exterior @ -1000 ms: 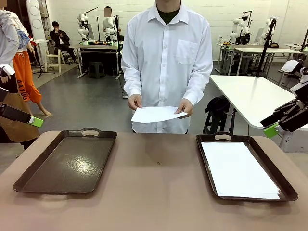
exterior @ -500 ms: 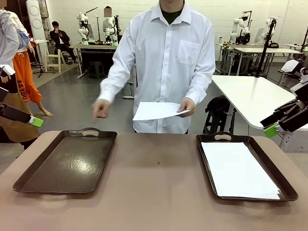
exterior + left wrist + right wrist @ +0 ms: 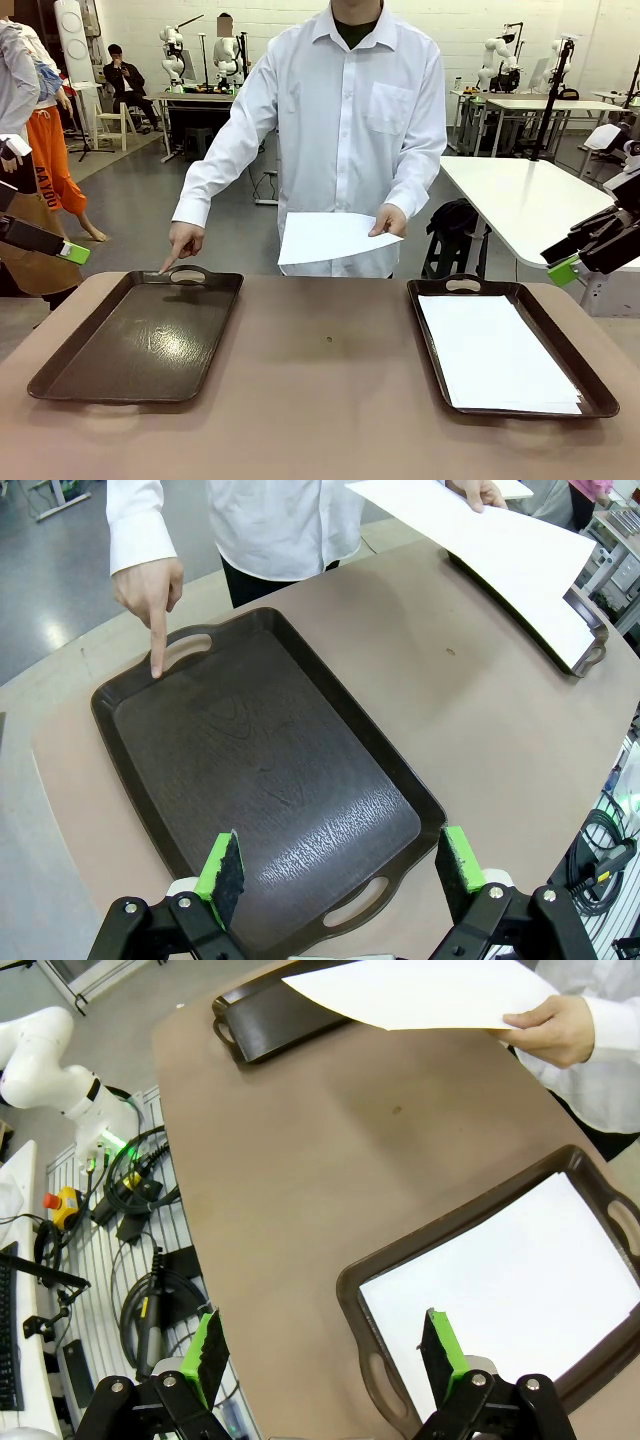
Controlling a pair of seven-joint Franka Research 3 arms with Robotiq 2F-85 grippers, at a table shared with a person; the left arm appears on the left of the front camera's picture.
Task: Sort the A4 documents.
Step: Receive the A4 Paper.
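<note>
A person at the far side holds one white A4 sheet [image 3: 330,238] in one hand above the table edge; the same sheet [image 3: 480,535] [image 3: 420,995] shows in both wrist views. The other hand [image 3: 185,243] points a finger at the far rim of the empty dark brown left tray [image 3: 140,340] [image 3: 270,770]. A stack of white A4 documents [image 3: 495,352] [image 3: 510,1270] lies in the right tray [image 3: 600,390]. My left gripper [image 3: 340,870] hovers open above the left tray's near end. Over the right tray's corner my right gripper [image 3: 320,1350] is open and holds nothing.
The brown table [image 3: 325,400] is bare between the two trays. In the front view the left fingertip [image 3: 72,253] sits at the far left edge and the right fingertip [image 3: 563,270] at the far right, both off the table. Cables lie on a white rack beside the table.
The person's free hand left the sheet, swung out to the left tray and now points down at its far rim. The sheet stays in the other hand. Both grippers stayed still.
</note>
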